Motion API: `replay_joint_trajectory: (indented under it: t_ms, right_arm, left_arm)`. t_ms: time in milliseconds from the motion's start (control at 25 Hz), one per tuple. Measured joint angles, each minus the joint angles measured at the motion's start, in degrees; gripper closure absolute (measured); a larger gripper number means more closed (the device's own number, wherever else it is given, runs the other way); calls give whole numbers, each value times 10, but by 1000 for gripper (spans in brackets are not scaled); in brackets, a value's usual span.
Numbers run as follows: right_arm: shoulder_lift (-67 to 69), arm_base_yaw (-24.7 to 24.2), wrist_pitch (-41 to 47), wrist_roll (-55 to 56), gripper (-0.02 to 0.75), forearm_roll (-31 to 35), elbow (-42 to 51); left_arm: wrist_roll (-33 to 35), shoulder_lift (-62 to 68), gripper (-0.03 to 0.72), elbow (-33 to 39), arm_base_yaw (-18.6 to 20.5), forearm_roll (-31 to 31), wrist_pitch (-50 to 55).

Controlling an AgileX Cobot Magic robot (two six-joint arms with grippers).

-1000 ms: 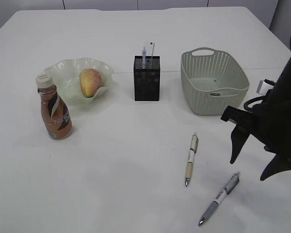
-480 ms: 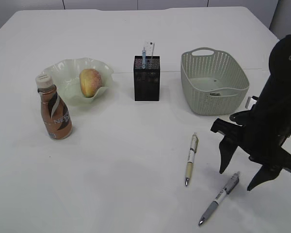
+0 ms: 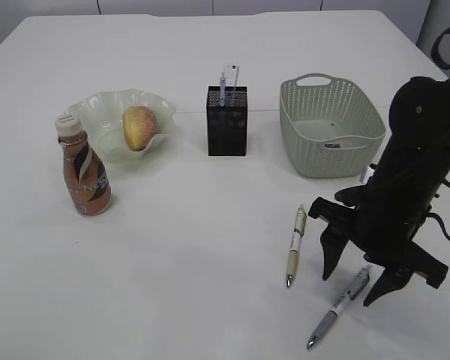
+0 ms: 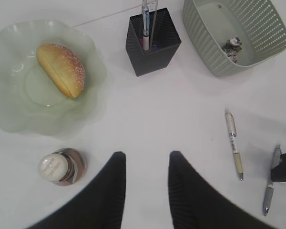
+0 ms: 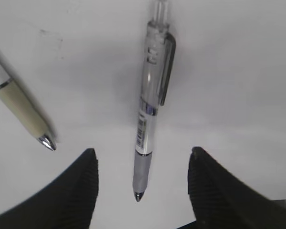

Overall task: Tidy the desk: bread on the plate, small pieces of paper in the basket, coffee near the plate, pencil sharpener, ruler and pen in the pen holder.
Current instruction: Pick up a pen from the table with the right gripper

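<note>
My right gripper [image 3: 350,289] hangs open low over a grey pen [image 5: 150,109], one finger on each side of its grip, not touching it. A beige pen [image 3: 296,245] lies just to its left. The ruler [image 3: 232,75] and another pen stand in the black pen holder [image 3: 226,124]. The bread [image 3: 139,126] lies on the green plate [image 3: 97,105], with the coffee [image 3: 84,174] upright in front of it. Crumpled paper [image 4: 232,46] sits in the basket [image 3: 330,127]. My left gripper [image 4: 147,155] is open and empty, high above the desk. The pencil sharpener is out of view.
The white desk [image 3: 180,247] stretches bare between the coffee and the two pens. The basket stands behind my right arm, the pen holder left of it. The desk's front edge runs close below the grey pen.
My right arm has swung left and down from the desk's right edge until its open fingers straddle the grey pen. Nothing else has moved.
</note>
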Motion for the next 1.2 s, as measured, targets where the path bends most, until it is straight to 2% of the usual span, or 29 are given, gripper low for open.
replay_joint_trajectory:
  t_ms: [640, 1200]
  right_arm:
    - [54, 24, -13, 0, 271, 10, 0]
    - [77, 24, -22, 0, 271, 16, -5]
  left_arm:
    - [0, 0, 463, 0, 0, -1, 1]
    - [0, -3, 463, 0, 0, -1, 1]
